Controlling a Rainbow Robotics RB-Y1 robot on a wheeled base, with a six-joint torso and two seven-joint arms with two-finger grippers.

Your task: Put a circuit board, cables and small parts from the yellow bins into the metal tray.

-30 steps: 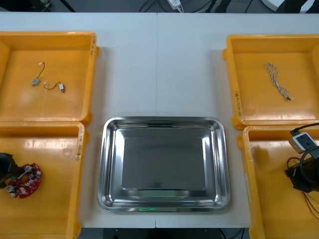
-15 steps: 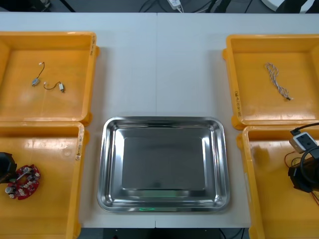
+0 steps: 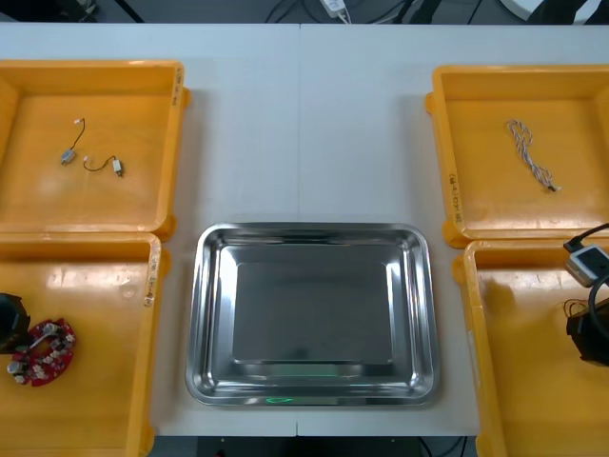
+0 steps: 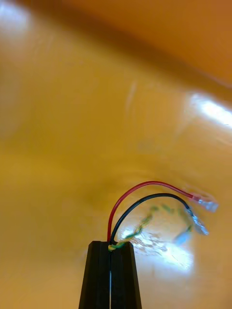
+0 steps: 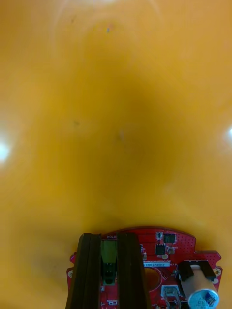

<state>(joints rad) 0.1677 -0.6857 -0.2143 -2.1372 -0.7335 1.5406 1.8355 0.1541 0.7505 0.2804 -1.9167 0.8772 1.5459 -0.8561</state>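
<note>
Clamping board (image 5: 166,247), L tool (image 5: 108,239), near-left bin (image 3: 95,286), R tool (image 4: 110,247) on prob. three cables (image 4: 140,192)

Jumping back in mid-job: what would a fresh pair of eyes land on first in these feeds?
The big shiny metal tray, bare inside, sits at the middle of the table. In the near left yellow bin, the left hand is shut on the round red circuit board; in the near right yellow bin, the right hand pinches a bundle of thin cables, red, black and yellow-green.
</note>
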